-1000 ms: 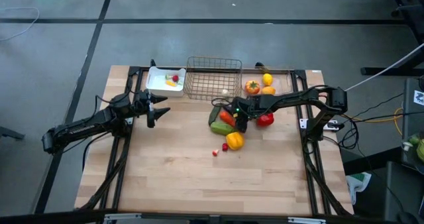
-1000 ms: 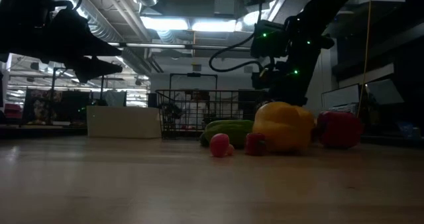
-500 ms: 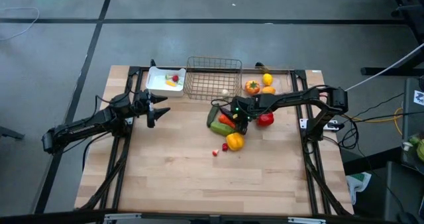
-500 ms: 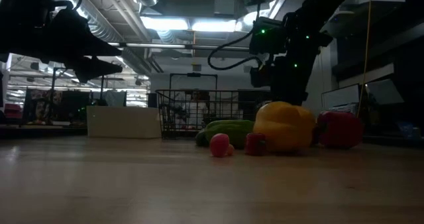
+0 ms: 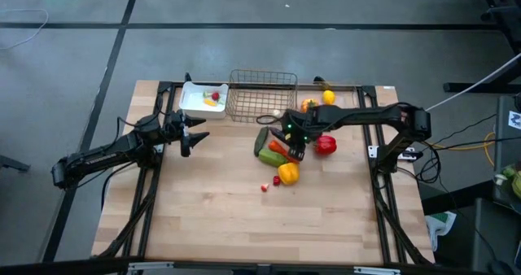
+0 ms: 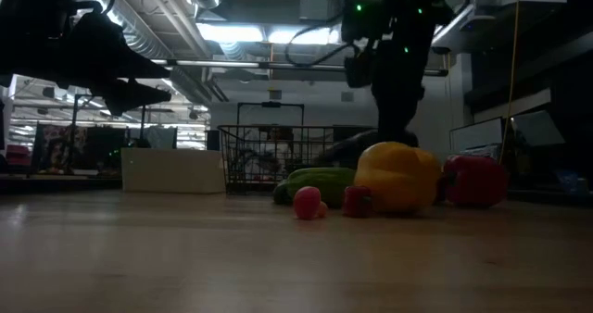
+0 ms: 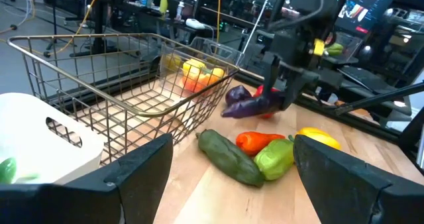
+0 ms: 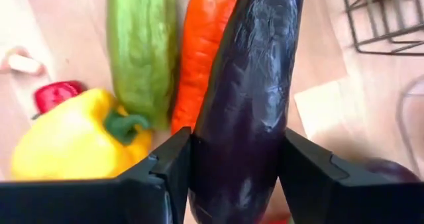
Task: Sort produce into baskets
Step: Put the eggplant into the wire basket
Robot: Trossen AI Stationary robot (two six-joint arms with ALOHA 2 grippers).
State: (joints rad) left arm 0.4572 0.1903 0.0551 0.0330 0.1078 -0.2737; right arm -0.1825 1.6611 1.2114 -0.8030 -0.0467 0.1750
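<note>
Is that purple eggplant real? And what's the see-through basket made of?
The dark purple eggplant held in the right pincer looks like a toy, probably soft plastic or rubber: its skin is shiny with fine wrinkles, though the look alone can't settle it. The grey wire-mesh basket is thin metal rods crossed in a grid, slightly glinting, so you see straight through it.
</note>
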